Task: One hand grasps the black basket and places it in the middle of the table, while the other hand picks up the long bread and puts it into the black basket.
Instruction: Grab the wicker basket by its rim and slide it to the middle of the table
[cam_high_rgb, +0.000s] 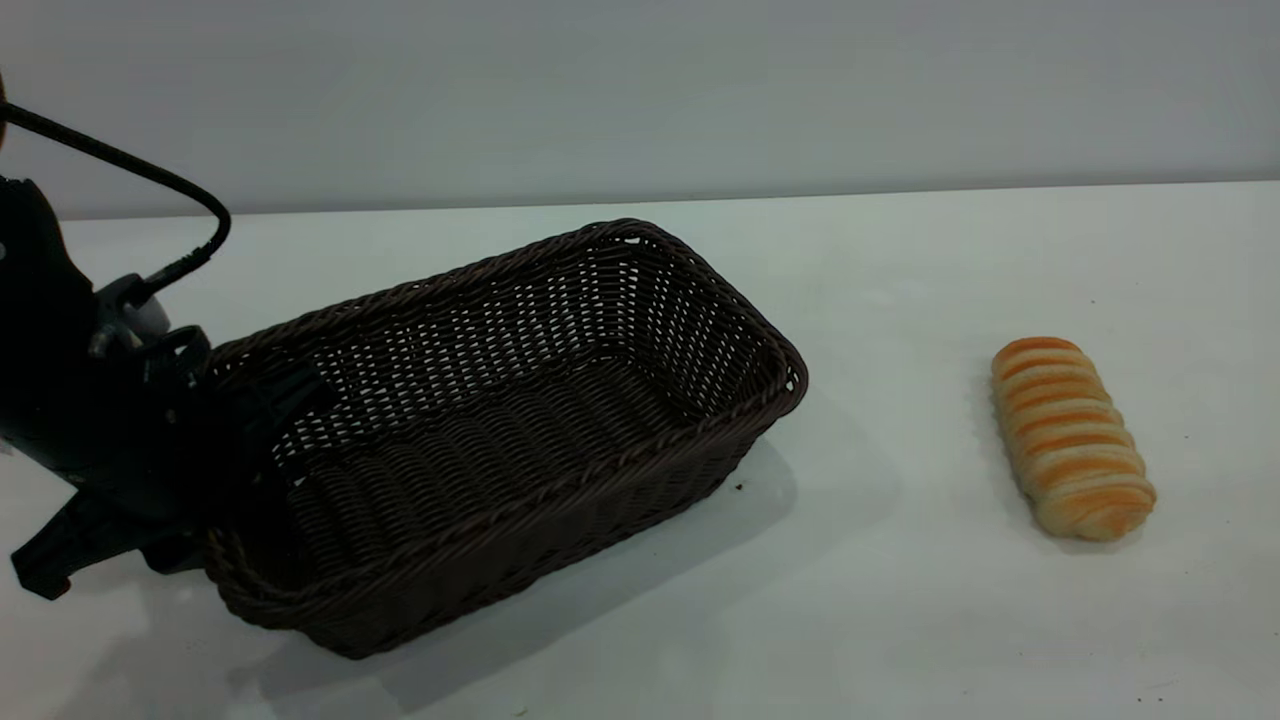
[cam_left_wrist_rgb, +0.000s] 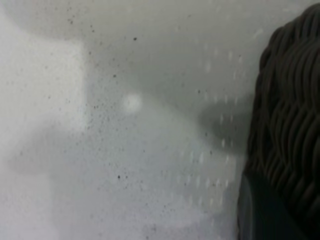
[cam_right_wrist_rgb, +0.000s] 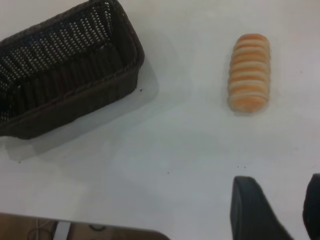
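The black basket (cam_high_rgb: 520, 420) sits left of the table's middle, lying at an angle, and is empty. My left gripper (cam_high_rgb: 250, 415) is at its left short end, one finger inside and one outside, shut on that end wall. In the left wrist view the basket's woven wall (cam_left_wrist_rgb: 290, 120) fills one side, with a dark finger (cam_left_wrist_rgb: 260, 215) against it. The long bread (cam_high_rgb: 1070, 435) lies on the white table (cam_high_rgb: 900, 600) at the right, well apart from the basket. My right gripper (cam_right_wrist_rgb: 282, 202) is open and empty, hovering above the table short of the bread (cam_right_wrist_rgb: 249, 72). The basket also shows in the right wrist view (cam_right_wrist_rgb: 65, 75).
The left arm's body and cable (cam_high_rgb: 120, 170) crowd the table's left edge. Bare tabletop lies between the basket and the bread. The table's edge, with a dark strip beyond it (cam_right_wrist_rgb: 75, 227), shows in the right wrist view. A grey wall (cam_high_rgb: 640, 90) stands behind the table.
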